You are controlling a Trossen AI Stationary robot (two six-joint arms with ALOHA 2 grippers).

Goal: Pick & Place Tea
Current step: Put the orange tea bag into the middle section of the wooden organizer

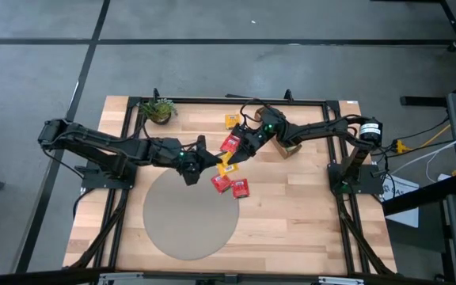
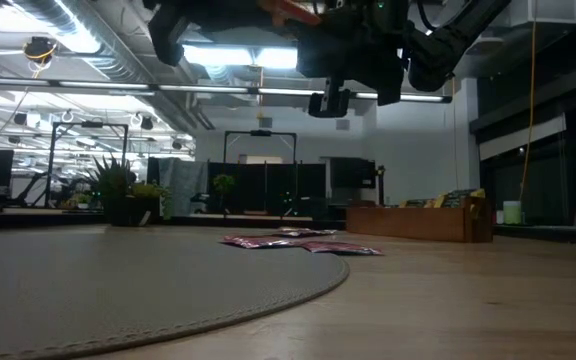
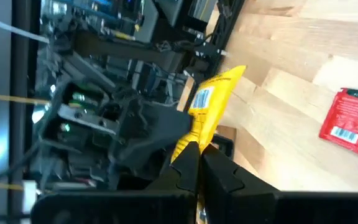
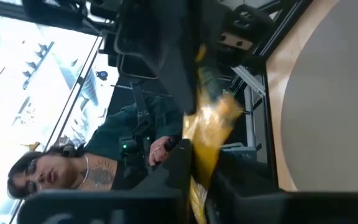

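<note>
A yellow tea sachet (image 1: 226,168) hangs in the air over the table's middle, between my two grippers. My left gripper (image 1: 210,161) reaches in from the left and is shut on it. My right gripper (image 1: 238,152) comes from the right with the same sachet (image 4: 213,115) between its fingers. One red sachet (image 1: 229,143) lies flat on the wood beside them. Two more red sachets (image 1: 221,184) (image 1: 240,188) lie at the edge of the round grey mat (image 1: 192,214). A yellow-orange sachet (image 1: 233,121) lies farther back. My left gripper pinches one end of the yellow sachet (image 3: 196,134) between its two fingers, coming about level from the table's left. The sachet (image 3: 213,96) sticks out beyond the fingertips, clear of the table. My right gripper has the sachet's other end (image 4: 199,152) between its two fingers, coming level from the table's right. The sachet is crumpled just beyond them.
A brown wooden tray (image 1: 287,148) stands under the right arm at the back right. A small potted plant (image 1: 159,111) stands at the back left. The grey mat covers the near middle of the table. A person (image 4: 48,171) sits beyond the table.
</note>
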